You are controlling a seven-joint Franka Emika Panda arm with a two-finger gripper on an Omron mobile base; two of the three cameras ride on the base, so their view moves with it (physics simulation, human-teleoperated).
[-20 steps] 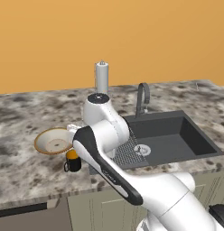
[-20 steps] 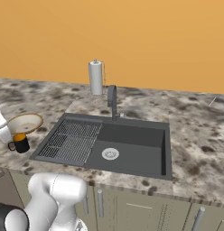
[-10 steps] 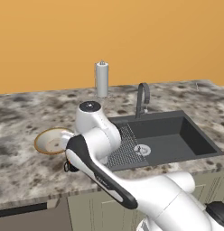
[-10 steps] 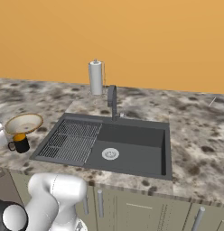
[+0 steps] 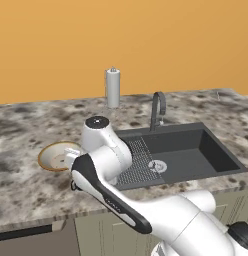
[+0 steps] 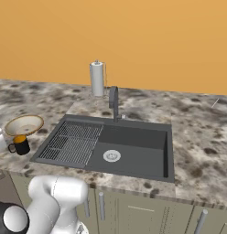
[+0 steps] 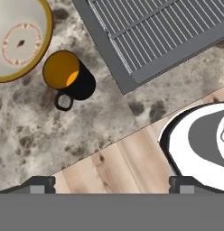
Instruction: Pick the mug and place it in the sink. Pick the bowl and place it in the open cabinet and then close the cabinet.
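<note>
On the table [image 6: 193, 137], mug [image 7: 71, 76] and bowl [image 7: 19, 38] sit unmoved beside the empty sink [image 6: 133, 151]; jaws fully open, holding nothing.

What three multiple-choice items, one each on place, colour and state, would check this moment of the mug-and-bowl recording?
1. Where is the mug?
A. On the counter beside the bowl
B. In the sink basin
C. On the ribbed drainboard

2. What colour is the inside of the mug?
A. White
B. Yellow-orange
C. Blue

3. How does the end effector stand?
A. Shut on the mug
B. Shut on the bowl
C. Open, holding nothing

Answers:
1. A: the hand view shows the mug upright on the speckled counter, next to the bowl and outside the sink.
2. B: the hand view looks straight into its yellow-orange interior.
3. C: the fingertips sit wide apart at the bottom of the hand view with nothing between them.
</note>
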